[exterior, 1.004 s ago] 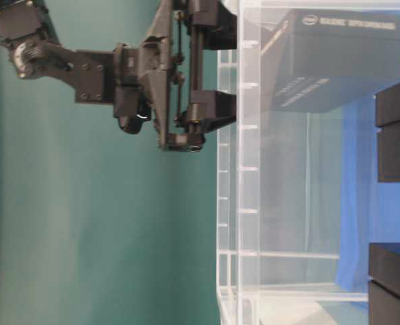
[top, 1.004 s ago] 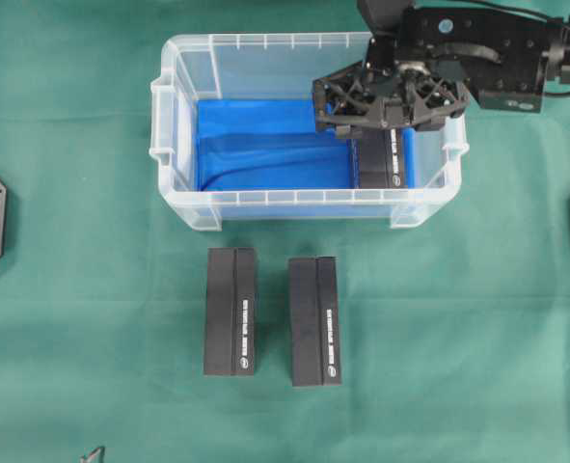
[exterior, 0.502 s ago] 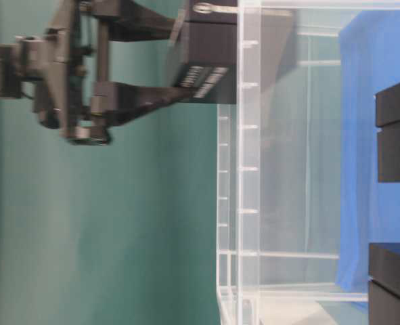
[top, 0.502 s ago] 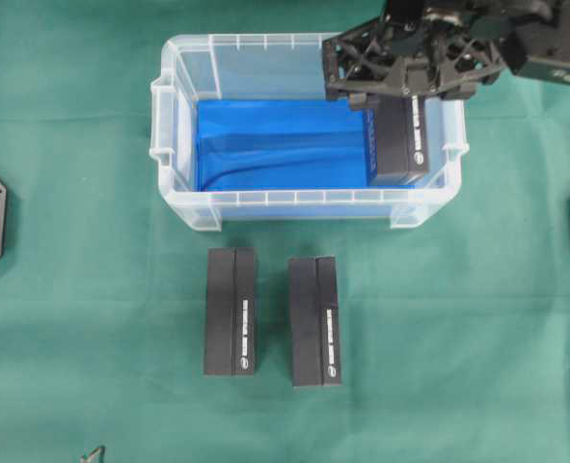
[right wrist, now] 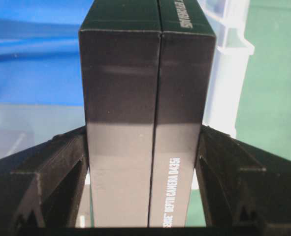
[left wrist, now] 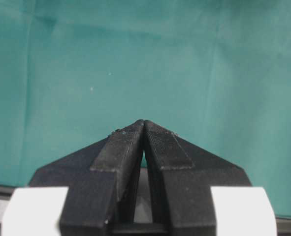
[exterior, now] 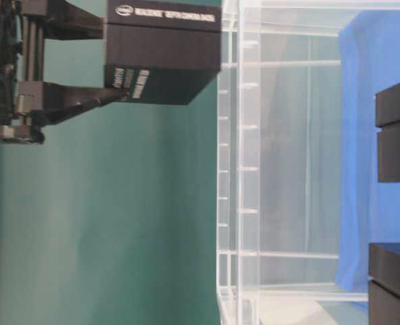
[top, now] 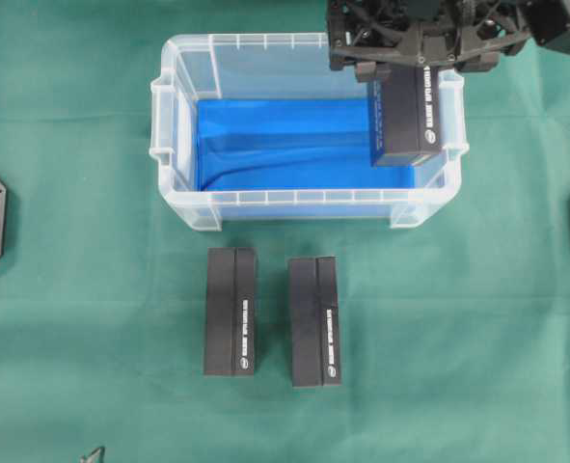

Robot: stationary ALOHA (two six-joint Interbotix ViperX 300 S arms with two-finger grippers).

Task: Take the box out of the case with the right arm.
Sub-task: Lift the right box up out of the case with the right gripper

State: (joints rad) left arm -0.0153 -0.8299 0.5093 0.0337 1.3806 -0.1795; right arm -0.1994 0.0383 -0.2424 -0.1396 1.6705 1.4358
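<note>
The right gripper (top: pixel 412 66) is clamped on the black box (top: pixel 407 114), one finger (right wrist: pixel 47 172) pressed to each long side, and it holds the box up in the air above the right end of the case (top: pixel 174 125), clear of the blue lining (top: pixel 275 140) as the side view shows. Two more black boxes (top: pixel 230 311) lie side by side on the green desk (top: pixel 477 328) in front of the case. The left gripper (left wrist: pixel 144 129) hangs over bare cloth with its fingertips together, holding nothing.
</note>
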